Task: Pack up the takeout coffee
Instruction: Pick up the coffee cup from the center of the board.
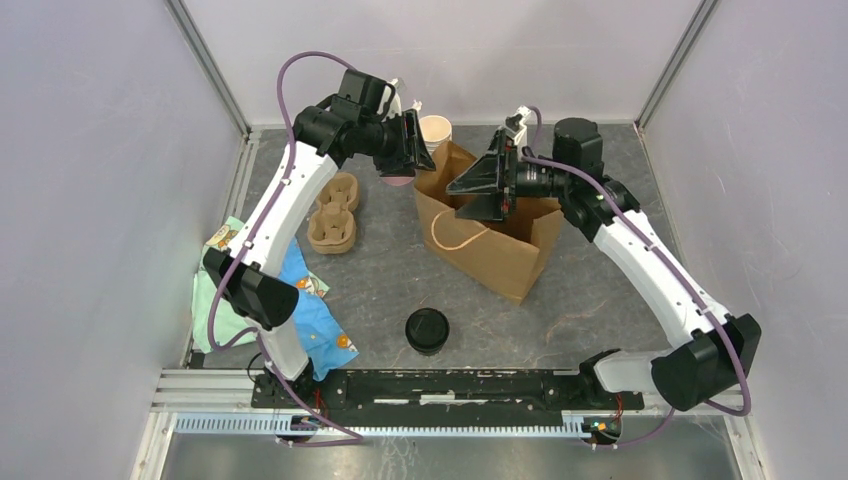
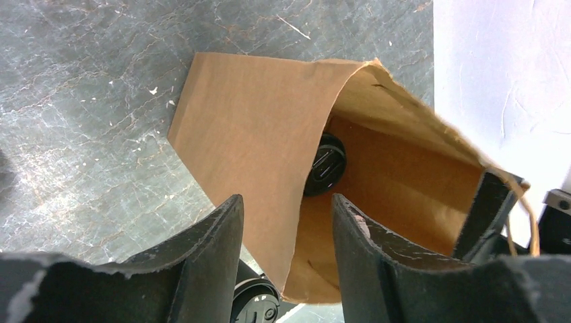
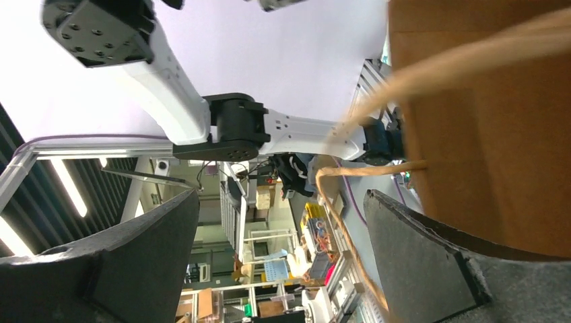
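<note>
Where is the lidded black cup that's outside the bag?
In the top view the lidded black cup stands centre front, just before the brown bag, right of the blue cloth.

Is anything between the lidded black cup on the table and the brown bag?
Nothing visible: bare table lies between the lidded black cup and the brown bag. The right claw sits at the bag's mouth.

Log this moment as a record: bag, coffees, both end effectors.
bag: brown paper bag, standing, mouth open
cup in bag: black-lidded cup at the bottom
cup outside: second lidded cup on the table, near side
left end effector: open, over the bag's edge
right end effector: open, one finger inside the bag's mouth
</note>
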